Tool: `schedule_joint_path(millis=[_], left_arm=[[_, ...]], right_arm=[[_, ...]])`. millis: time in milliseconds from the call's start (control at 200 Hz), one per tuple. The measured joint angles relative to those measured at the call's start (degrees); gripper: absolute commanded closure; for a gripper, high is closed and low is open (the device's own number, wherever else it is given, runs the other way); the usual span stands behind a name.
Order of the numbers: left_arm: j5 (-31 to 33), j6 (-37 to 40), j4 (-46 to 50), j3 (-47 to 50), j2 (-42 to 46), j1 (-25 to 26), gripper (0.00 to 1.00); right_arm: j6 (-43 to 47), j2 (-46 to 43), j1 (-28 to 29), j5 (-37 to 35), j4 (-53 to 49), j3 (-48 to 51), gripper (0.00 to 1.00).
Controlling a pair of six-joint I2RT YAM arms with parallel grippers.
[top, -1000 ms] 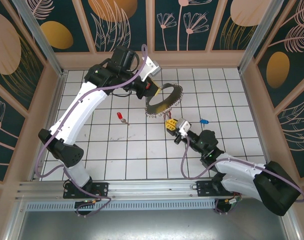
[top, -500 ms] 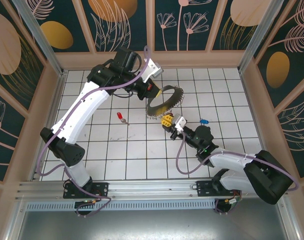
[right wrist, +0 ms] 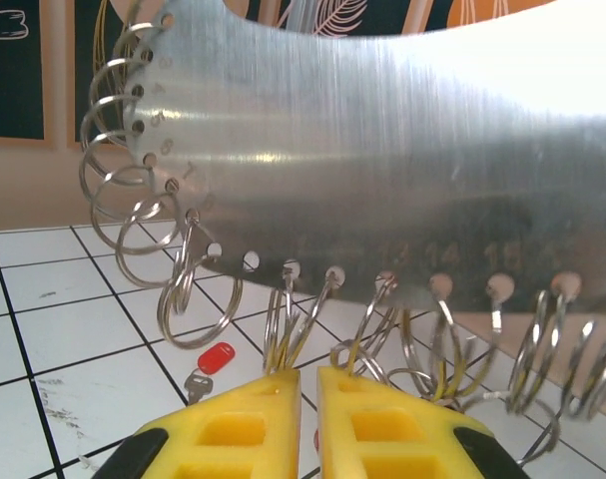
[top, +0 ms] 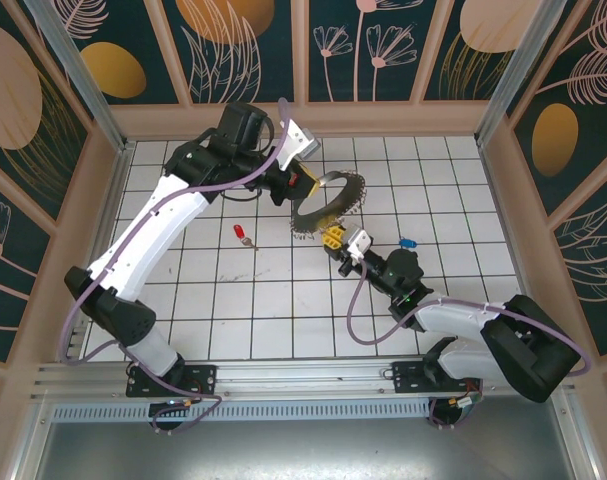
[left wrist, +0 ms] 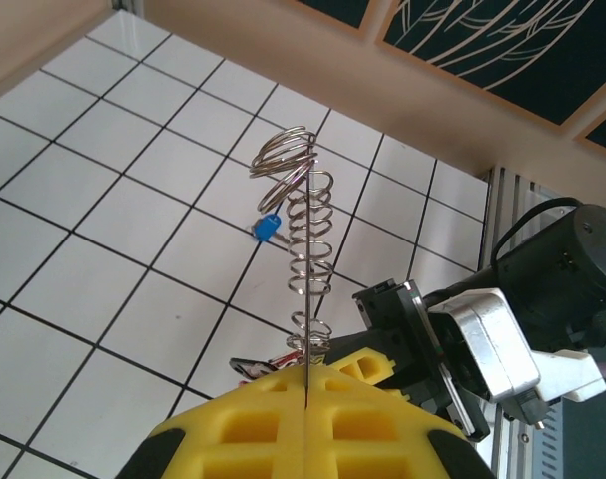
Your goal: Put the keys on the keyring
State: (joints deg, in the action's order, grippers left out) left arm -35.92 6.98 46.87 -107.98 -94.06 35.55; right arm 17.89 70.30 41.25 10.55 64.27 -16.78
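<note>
Right gripper [top: 333,239]: fingers a slit apart, tips just under the keyring [top: 311,214]; grip on anything, cannot tell. One red key [top: 243,233] on the tiles [top: 233,300], to its left. Raised keyring's far rim clamped in the closed left gripper [top: 301,181]

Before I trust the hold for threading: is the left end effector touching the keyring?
Touching. The left wrist view shows the keyring's thin edge running straight into the closed seam of the left end effector, with no gap visible.
</note>
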Motion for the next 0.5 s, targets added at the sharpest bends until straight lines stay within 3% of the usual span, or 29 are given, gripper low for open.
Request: schedule_joint_path(millis=[500], left_arm=[[-0.5,-2.1,-7.1,4.3,1.8,0.0,1.0]], right_arm=[[0.0,-1.6,0.1,-0.7,0.8,-0.9,0.84]])
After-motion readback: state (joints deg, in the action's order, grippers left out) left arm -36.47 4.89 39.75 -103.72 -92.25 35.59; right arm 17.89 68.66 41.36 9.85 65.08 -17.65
